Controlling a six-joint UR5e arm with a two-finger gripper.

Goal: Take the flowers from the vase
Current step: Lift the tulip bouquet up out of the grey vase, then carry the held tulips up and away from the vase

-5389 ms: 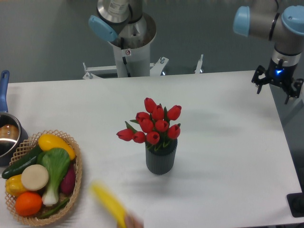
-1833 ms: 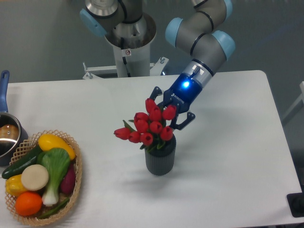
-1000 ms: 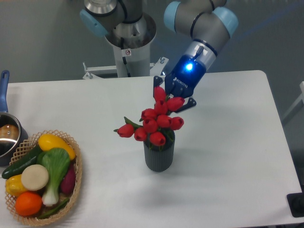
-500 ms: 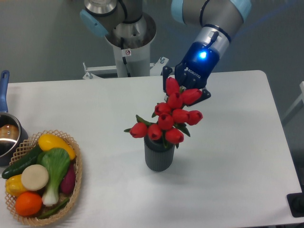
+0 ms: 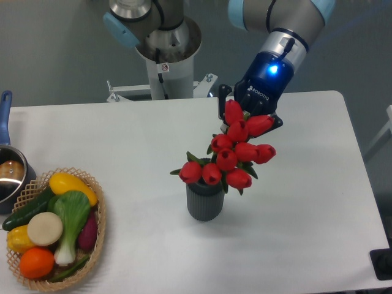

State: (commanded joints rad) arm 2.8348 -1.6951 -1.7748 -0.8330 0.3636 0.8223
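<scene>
The flowers [image 5: 229,156], a bunch of red tulip buds with green leaves, hang tilted above the mouth of the vase [image 5: 204,203]. The vase is a dark grey ribbed cylinder standing upright mid-table. My gripper [image 5: 248,118] is shut on the top of the bunch and holds it up and to the right of the vase. The lowest buds sit just over the vase's rim. The stems are hidden behind the buds, so I cannot tell whether they are still inside the vase.
A wicker basket [image 5: 98,228] of vegetables and fruit sits at the front left. A pot with a blue handle [image 5: 7,168] is at the left edge. The robot's base column [image 5: 165,58] stands behind the table.
My gripper came in from the far right, closed on the flowers, and has lifted them up and to the right. The vase has stayed in place.
</scene>
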